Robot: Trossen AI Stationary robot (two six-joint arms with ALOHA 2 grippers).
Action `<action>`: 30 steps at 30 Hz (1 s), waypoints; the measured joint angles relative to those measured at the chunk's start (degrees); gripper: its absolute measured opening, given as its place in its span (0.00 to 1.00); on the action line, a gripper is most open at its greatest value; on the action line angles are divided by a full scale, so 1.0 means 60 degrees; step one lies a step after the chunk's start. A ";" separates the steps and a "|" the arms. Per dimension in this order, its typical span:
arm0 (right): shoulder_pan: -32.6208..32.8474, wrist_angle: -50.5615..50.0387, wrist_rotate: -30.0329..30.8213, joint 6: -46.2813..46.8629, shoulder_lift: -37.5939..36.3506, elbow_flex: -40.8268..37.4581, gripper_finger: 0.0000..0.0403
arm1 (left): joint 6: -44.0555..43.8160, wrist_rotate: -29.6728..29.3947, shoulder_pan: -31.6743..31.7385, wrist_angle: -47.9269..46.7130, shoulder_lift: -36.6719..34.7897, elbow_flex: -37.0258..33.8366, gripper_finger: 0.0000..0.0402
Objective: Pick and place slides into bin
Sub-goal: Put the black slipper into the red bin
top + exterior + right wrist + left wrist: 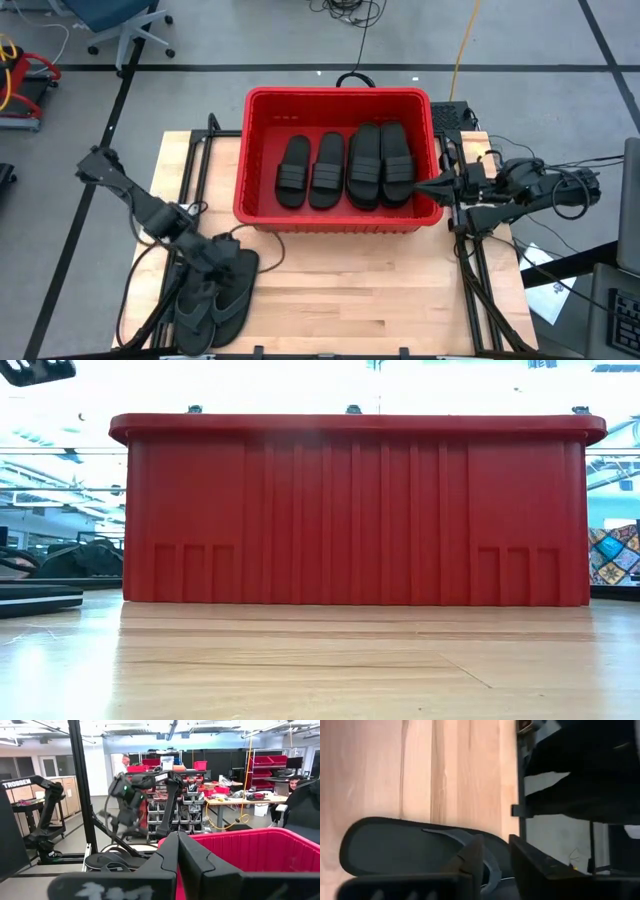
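Left gripper [212, 258] well above the two thong slides [215, 295] at the surface's near-left corner, jaws slightly apart: lower to one strap [470, 845], close squarely on it, lift clear, then swing to the bin [340, 100] holding four slides; right gripper [425, 186] parked at bin's rim, jaws together.

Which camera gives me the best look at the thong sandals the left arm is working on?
The high view: both thong sandals lie side by side at the table's front left, with the left hand over them. The left wrist view shows one sandal close up, only partly. The low view catches just a dark edge at the left. The right wrist view shows them only small and far off.
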 joint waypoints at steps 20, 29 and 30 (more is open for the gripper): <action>0.0003 -0.0089 -0.0960 0.0075 -0.0257 0.0000 0.00 | -0.3816 0.1340 -0.0718 0.1684 0.3174 0.0000 0.65; 0.0004 -0.0274 -0.0964 0.0071 -0.0257 0.0000 0.00 | -0.4226 0.0995 -0.0762 0.0849 0.3495 0.0000 0.56; 0.0004 -0.0285 -0.0964 0.0071 -0.0257 0.0000 0.00 | -0.4231 0.0980 -0.0754 0.0752 0.3495 0.0000 0.56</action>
